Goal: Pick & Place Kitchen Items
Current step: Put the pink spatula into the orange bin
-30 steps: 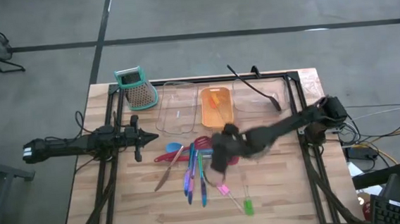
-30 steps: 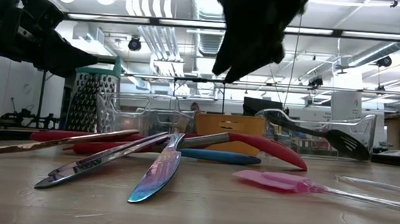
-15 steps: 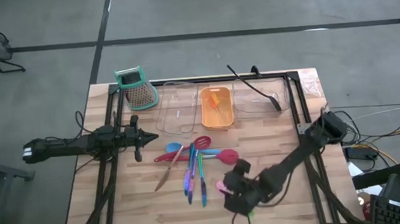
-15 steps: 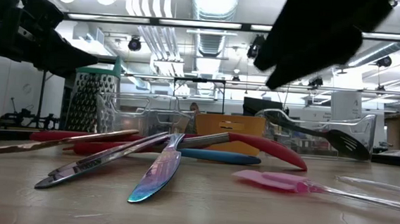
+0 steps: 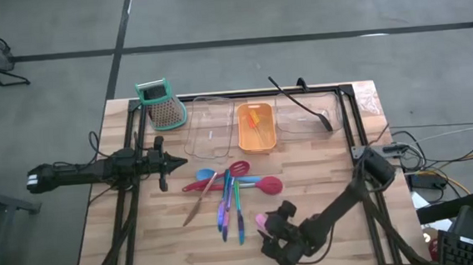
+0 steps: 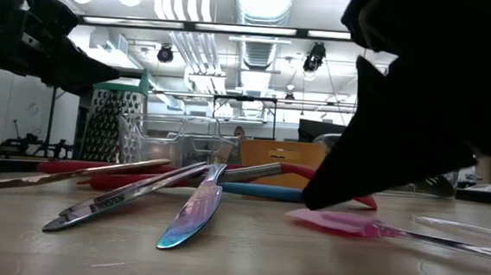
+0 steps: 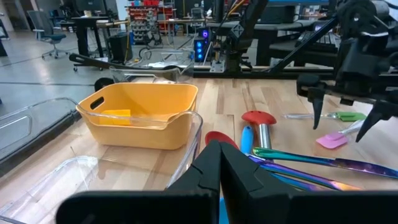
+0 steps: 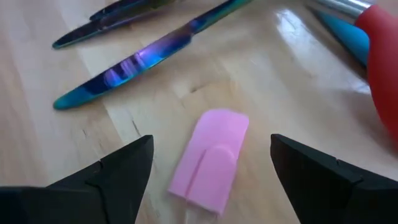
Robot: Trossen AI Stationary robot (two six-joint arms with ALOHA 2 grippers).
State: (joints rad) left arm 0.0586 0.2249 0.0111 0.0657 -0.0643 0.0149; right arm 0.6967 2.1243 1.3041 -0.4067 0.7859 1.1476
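A: Right gripper (image 5: 271, 239) is seen low over the near part of the table (image 5: 169, 237), its fingers (image 8: 118, 171) spread wide on either side of the pink spatula head (image 8: 211, 158). Nothing is pinched; the pink spatula lies flat on the wood between the tips, untouched as far as can be told.

B: And in the low view?

A: Much of that view's right side is blocked by the dark gripper body, with the pink spatula (image 6: 343, 223) lying on the table just below it.

B: Where are the other utensils found?

A: A fan of cutlery is laid out mid-table: an iridescent blue knife (image 8: 149, 59), a red spatula (image 5: 223, 179) and a blue-handled one (image 5: 261, 182), with a green-handled piece (image 7: 339, 116) near the pink one. A black slotted spoon (image 5: 301, 103) is propped on the rightmost clear tray (image 5: 290, 124). An orange tray (image 5: 255, 127) is set beside it, with small pieces inside, and a grater (image 5: 164, 104) stands at the far left corner.

B: Left gripper?

A: Left gripper (image 5: 178, 161) is held level at the table's left side, fingers pressed together, holding nothing.
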